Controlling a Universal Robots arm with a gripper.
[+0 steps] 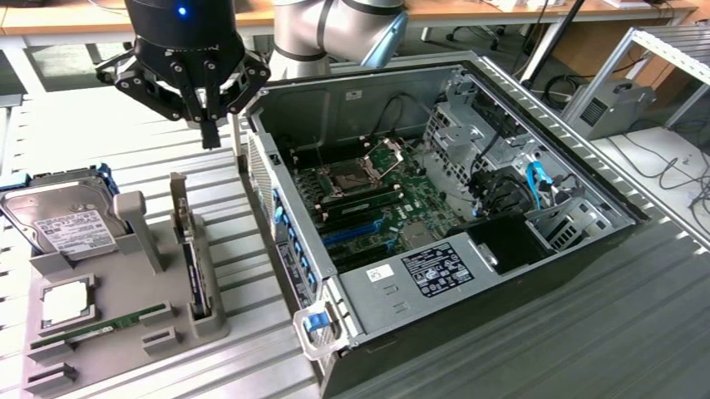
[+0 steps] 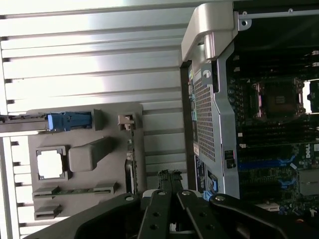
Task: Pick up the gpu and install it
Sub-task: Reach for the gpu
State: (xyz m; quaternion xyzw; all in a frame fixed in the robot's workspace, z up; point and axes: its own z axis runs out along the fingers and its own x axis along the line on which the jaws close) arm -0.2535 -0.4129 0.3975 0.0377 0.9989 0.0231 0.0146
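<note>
Table (image 1: 100, 137): a tray and a case are set on it, side by side.
Tray (image 1: 122, 295): placed just beside the case, on the exterior view's left.
Case (image 1: 332, 104): a motherboard (image 1: 377, 208) is seated in it.
Hard drive (image 1: 66, 224): lodged at the tray's far end.
gpu (image 1: 194, 266): stood on edge along the tray's side nearest the case.
Processor (image 1: 69, 301): laid behind the RAM stick (image 1: 100, 328), in the tray's near part.
Gripper (image 1: 209, 137): held above the gpu's far end.
</note>
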